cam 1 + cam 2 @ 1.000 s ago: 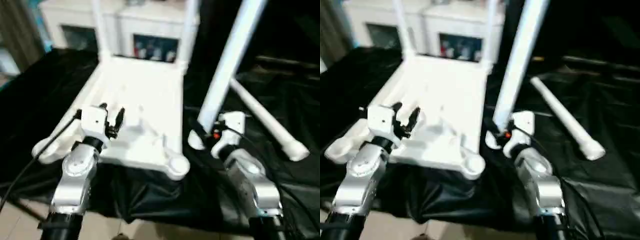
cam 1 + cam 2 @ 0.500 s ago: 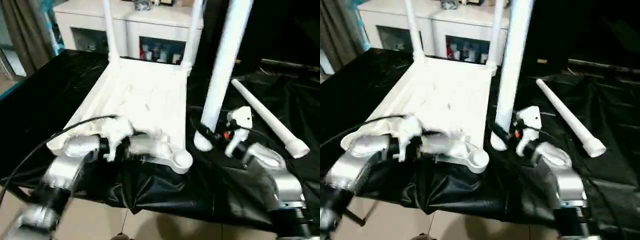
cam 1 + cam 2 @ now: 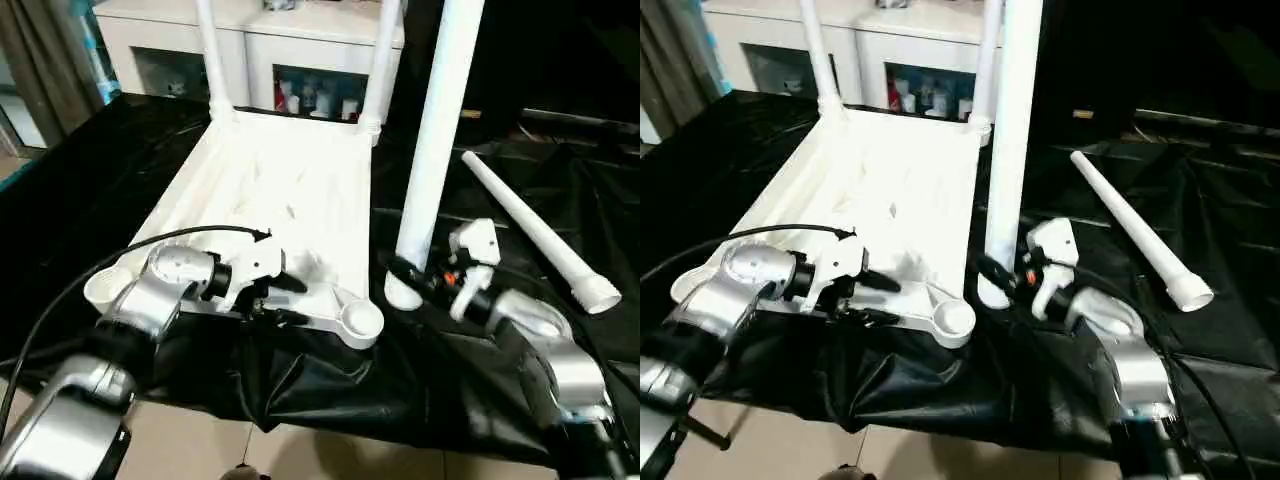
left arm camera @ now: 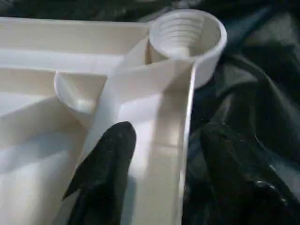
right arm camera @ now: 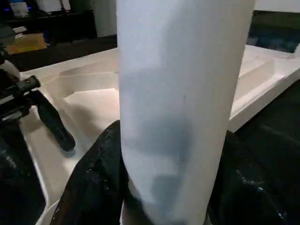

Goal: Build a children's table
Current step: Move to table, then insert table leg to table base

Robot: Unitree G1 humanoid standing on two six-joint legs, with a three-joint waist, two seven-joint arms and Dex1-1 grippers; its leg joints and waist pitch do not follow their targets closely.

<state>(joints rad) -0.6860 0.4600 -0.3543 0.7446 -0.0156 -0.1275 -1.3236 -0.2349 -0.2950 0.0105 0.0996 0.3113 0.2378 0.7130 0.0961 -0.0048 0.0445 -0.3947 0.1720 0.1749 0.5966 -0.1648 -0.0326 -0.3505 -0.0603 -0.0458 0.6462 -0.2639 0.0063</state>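
Note:
The children's table (image 3: 290, 190) lies upside down on the black cloth, ribbed underside up. Two white legs (image 3: 210, 55) (image 3: 382, 60) stand in its far corner sockets. My left gripper (image 3: 290, 302) is open astride the near rim, close to the empty near-right socket (image 3: 360, 320). One finger (image 4: 108, 159) rests inside the underside and the other sits outside over the cloth. My right gripper (image 3: 405, 278) is shut on a third leg (image 3: 435, 130), held upright above the cloth just right of that socket. A fourth leg (image 3: 535, 235) lies loose on the cloth at the right.
The black-covered work table (image 3: 80, 170) ends close to me, its cloth hanging over the front edge above the tiled floor (image 3: 200, 440). A white cabinet (image 3: 300, 30) stands behind the table. A black cable (image 3: 90, 280) arcs over my left forearm.
My left gripper has dropped from above the underside to the near rim and turned toward the near-right socket. The right gripper still holds its leg upright. The camera has shifted.

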